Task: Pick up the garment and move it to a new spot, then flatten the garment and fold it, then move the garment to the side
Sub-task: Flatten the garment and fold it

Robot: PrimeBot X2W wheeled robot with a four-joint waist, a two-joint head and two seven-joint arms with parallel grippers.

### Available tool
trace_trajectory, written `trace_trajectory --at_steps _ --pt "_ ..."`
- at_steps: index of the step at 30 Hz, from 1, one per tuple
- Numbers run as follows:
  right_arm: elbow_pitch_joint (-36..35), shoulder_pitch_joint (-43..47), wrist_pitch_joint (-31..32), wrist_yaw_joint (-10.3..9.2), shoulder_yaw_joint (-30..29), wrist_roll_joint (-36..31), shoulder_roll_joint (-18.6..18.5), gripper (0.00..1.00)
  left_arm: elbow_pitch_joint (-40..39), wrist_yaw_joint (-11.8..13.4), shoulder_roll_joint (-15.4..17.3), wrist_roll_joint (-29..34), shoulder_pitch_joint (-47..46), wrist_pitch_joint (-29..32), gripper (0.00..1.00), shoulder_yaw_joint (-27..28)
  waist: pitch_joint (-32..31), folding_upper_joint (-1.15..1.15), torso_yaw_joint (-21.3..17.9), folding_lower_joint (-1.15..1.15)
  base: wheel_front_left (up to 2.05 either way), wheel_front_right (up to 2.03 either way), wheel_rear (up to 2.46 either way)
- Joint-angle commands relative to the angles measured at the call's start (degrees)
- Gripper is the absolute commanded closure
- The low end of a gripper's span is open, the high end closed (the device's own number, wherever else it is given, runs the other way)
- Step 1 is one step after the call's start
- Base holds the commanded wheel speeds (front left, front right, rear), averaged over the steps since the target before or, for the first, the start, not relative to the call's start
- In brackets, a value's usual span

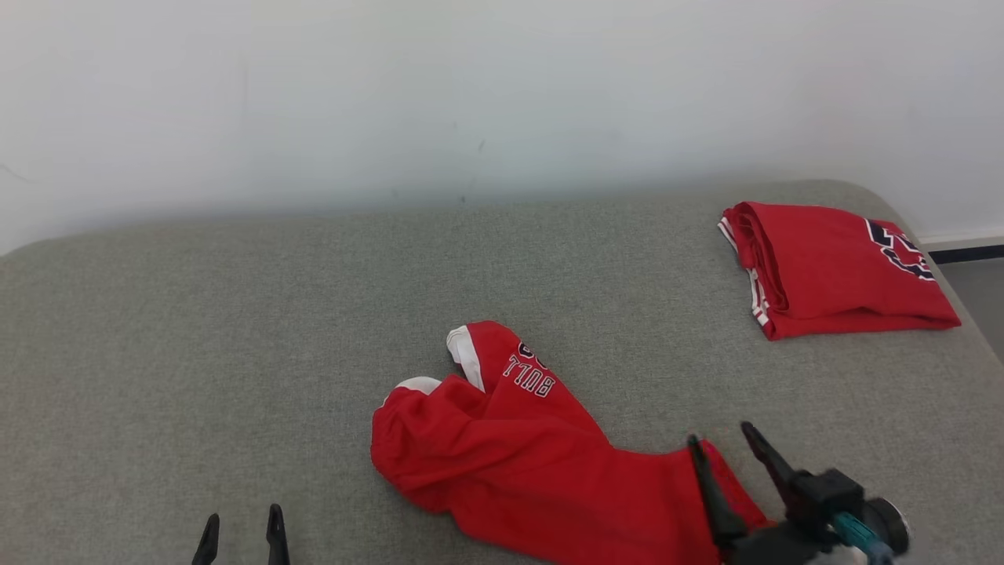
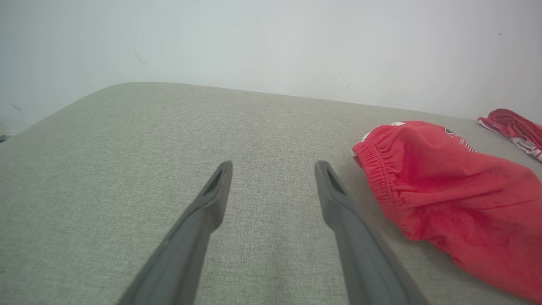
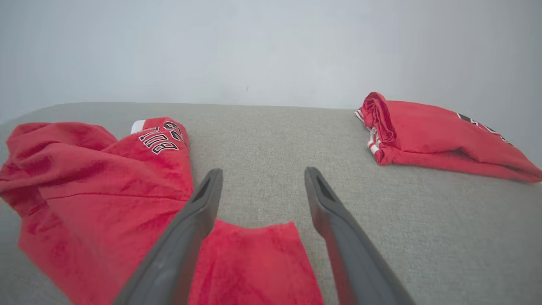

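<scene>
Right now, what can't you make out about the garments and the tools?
Crumpled garment: head view's bottom edge cuts off its near side; right tool covers one corner.
Its lettering: folded over, partly hidden.
Folded garment: left wrist view's right edge cuts it off.
Left tool: cut off by head view's bottom edge.

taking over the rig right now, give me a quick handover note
Left gripper: open, empty, over the grey fabric surface, left of the garment.
Right gripper: open, empty, above the right end of the crumpled red fabric shorts.
A second red garment lies folded at the far right.
Done: the shorts lie at front centre, bunched, not flat.
Left: flatten, fold, move aside.
</scene>
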Motion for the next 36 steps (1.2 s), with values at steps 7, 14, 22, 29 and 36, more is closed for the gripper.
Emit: trace_trajectory --at_steps 7,14,22,29,36 --pt "12.25 -17.42 2.26 -0.16 11.91 1.79 3.02 0.0 -0.51 0.16 -0.05 0.74 -0.84 -0.19 0.0 -0.45 1.52 0.0 2.37 0.0 0.0 0.0 0.0" --pt "27.84 -32.9 6.49 -0.17 18.29 5.66 5.34 0.0 -0.16 0.35 -0.05 -0.32 -3.07 -0.19 0.0 -2.61 4.46 0.0 6.29 0.0 0.0 0.0 0.0" --pt "40.95 -42.72 14.86 -0.16 24.19 11.39 6.79 0.0 0.29 1.1 -0.05 -1.62 -5.97 -0.19 0.0 -5.58 7.55 0.0 10.43 0.0 0.0 0.0 0.0" --pt "43.66 -45.0 19.93 -0.16 28.89 16.71 6.76 1.0 0.31 1.7 -0.06 -2.52 -6.72 -0.19 0.0 -6.43 8.16 0.0 11.31 0.0 0.0 0.0 0.0" --pt "43.32 -48.9 14.94 -0.16 29.94 20.0 3.97 1.0 0.18 1.95 -0.05 -3.33 -7.28 -0.18 0.0 -6.82 8.9 0.0 10.67 0.0 0.0 0.0 0.0"
